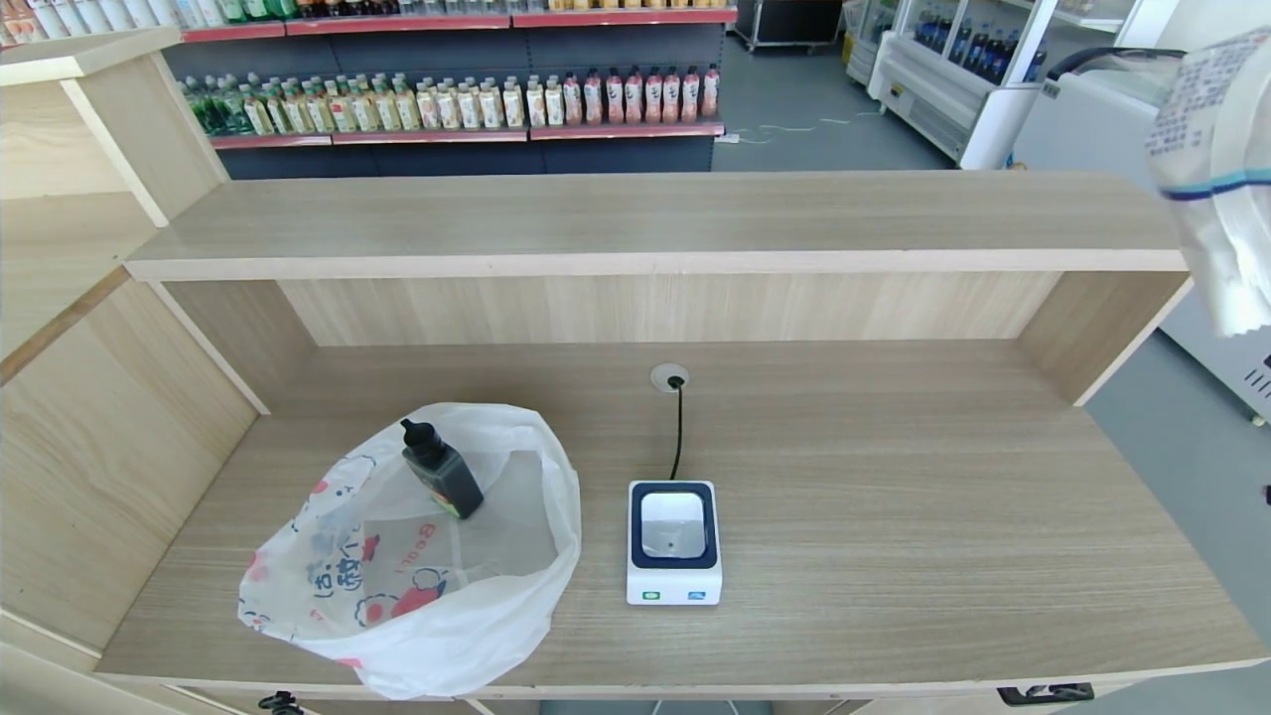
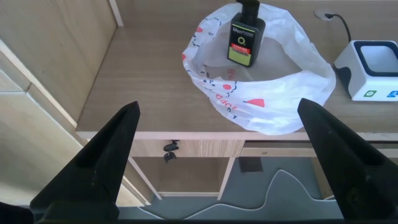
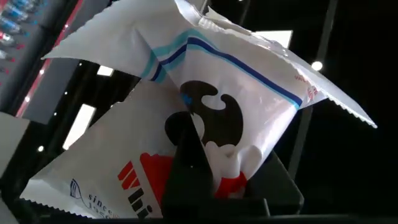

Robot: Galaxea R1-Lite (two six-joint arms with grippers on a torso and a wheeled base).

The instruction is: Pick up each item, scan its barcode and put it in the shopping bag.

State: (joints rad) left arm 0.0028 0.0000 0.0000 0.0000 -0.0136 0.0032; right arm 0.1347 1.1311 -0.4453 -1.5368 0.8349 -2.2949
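1. Left gripper [image 2: 219, 106]: hangs below and in front of the counter's near edge, on the near-left side of the scanner [image 1: 674, 541]. Its two dark fingers [image 2: 102, 165] are spread wide apart and nothing is between them.

2. Right gripper [image 3: 186, 149]: closed on a white snack packet [image 3: 205, 124]. One dark finger lies across the packet's printed face. The packet has blue stripes, a black motif and red lettering. In the head view the snack packet [image 1: 1216, 169] is held high in the air, well to the right of the scanner and clear of the counter [image 1: 894, 556].

3. Shopping bag [image 1: 417, 566]: a white plastic bag with red and blue cartoon print. It lies on the counter just left of the scanner, apart from it, with its mouth open upward. Its lower edge reaches the counter's near edge.

4. Dark bottle [image 1: 442, 469]: lies inside the shopping bag, at the side of the bag farther back than the scanner's front. It is tilted, with the cap pointing away and to the left. The left wrist view shows a green and red label on the dark bottle [image 2: 242, 38].

5. Scanner: a white box with a dark-framed window facing up and two small indicator marks on its near face. It stands upright at mid-counter.

6. Cable [image 1: 677, 427]: a black cable runs from the back of the scanner straight to a round grommet [image 1: 669, 376] in the counter surface behind it.

7. Raised ledge [image 1: 655, 223]: a wooden ledge spans the counter behind the scanner.

8. Store shelves [image 1: 467, 129]: rows of drinks bottles [image 1: 596, 97] stand beyond the raised ledge. Chiller cabinets [image 1: 953, 70] stand far right of the scanner.
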